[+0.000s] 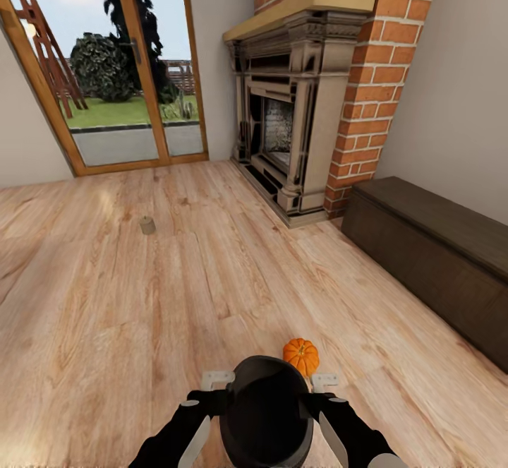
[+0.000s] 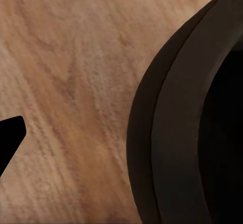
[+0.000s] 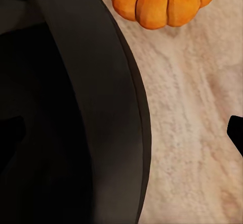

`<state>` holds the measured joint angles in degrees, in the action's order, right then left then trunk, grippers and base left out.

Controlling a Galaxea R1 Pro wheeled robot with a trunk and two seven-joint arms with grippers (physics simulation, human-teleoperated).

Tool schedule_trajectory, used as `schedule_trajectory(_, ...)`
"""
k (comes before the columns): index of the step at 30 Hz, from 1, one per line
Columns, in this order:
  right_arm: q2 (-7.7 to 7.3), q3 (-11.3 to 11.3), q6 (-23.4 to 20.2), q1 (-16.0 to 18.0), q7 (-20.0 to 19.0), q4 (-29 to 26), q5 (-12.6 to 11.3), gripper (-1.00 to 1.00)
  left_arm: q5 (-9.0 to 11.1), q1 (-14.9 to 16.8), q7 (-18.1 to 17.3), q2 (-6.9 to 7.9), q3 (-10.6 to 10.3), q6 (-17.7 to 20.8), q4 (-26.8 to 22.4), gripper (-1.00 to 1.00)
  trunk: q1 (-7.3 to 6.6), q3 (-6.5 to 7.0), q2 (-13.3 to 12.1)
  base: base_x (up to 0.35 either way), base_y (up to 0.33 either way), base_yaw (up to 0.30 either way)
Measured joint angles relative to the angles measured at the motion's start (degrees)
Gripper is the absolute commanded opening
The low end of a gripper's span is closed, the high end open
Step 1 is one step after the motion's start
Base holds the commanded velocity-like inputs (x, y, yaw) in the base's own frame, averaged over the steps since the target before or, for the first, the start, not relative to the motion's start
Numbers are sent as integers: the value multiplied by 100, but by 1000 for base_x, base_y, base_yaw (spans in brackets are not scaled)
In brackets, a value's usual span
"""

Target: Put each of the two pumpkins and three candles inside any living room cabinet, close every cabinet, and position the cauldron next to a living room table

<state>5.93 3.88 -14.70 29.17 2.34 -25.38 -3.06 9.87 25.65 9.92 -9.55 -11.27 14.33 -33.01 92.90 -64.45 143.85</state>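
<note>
Risk first: the cauldron (image 1: pixel 267 411), a black round pot at the bottom centre of the head view, sits between the 2 arms, and the pumpkin (image 1: pixel 301 356) lies on the floor (image 1: pixel 141 327) just beyond its rim, touching or nearly so. If the pot is carried or pushed forward, it will likely knock the pumpkin and send it rolling across the smooth wood. A 2-sided squeeze on a curved wall could also slip if the arms drift apart.

The left gripper (image 1: pixel 215 381) and right gripper (image 1: pixel 324 382) show as pale tips on either side of the pot, near its rim. Whether they press on the wall or merely flank it, I cannot tell; in both wrist views 1 dark fingertip shows against the floor, away from the pot's wall.

The pot's inside is black shadow in every view, and nothing can be made out in it.

1 candle (image 1: pixel 147 225) stands alone at middle left of the head view, well apart from the rest. The cabinet (image 1: pixel 437 256) runs along the right edge, its fronts shut, so its contents are hidden.
</note>
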Motion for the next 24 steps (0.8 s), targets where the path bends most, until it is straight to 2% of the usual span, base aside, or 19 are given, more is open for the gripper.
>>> schedule_trajectory(11, 0, 0, -9, 0, -2, 0, 4, 100, 10, 0, -55, 3, 3, 0, 8, 100, 26, -221, 13, 0, 0, 0)
schedule_trajectory(24, 0, 0, -7, 0, 0, 0, 4, 100, -6, 0, -75, 17, 11, -15, 7, 100, 26, -222, 13, 0, 0, 0)
